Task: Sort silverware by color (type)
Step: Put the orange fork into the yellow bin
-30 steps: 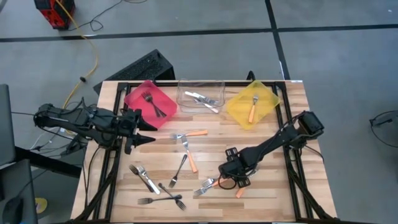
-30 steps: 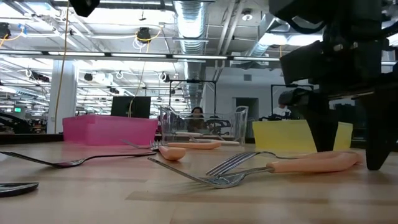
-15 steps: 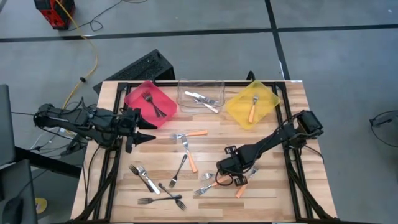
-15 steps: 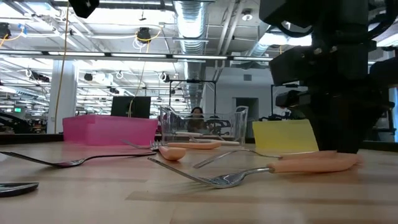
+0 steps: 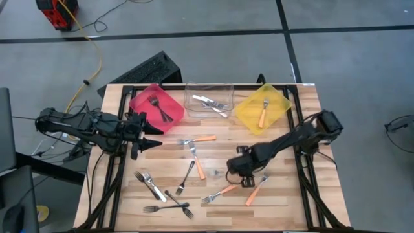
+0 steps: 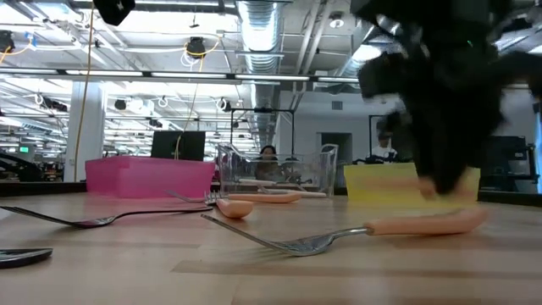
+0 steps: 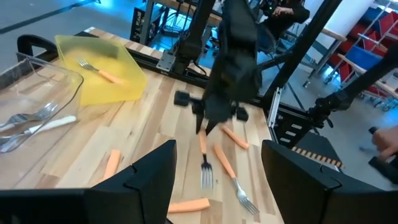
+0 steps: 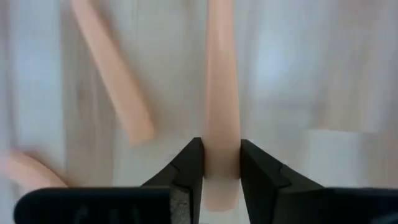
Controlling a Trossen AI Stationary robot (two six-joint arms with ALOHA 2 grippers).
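Observation:
My right gripper (image 5: 235, 172) hangs over the near right part of the table, shut on an orange-handled fork (image 7: 203, 149). Two more orange-handled forks (image 5: 221, 192) (image 5: 255, 190) lie flat on the wood just below it. My left gripper (image 5: 152, 144) waits open above the table's left side and holds nothing. A dark fork (image 5: 185, 176) and other forks lie flat around the middle and near left. At the far edge stand the red bin (image 5: 140, 102), the clear bin (image 5: 208, 89) and the yellow bin (image 5: 247, 111), each with forks inside. My right gripper pinches the fork's orange handle (image 8: 221, 149) between its two fingers, close to the handle's free end. The fingers (image 8: 189, 165) come from above, pointing steeply down. The fork slants down from the hold, its silver head (image 7: 206, 177) lowest and toward the table's left side.
Two orange-handled forks (image 5: 201, 138) (image 5: 198, 166) lie mid-table. A silver fork (image 5: 149, 184) and dark forks (image 5: 169, 208) lie near the front left corner. The table's black frame rails (image 5: 304, 175) run along its right side.
My right gripper has shut on an orange handle in the small heap of forks, then risen and drawn a little toward the far edge while rolling its wrist. That fork has left the heap; the other two stay on the wood.

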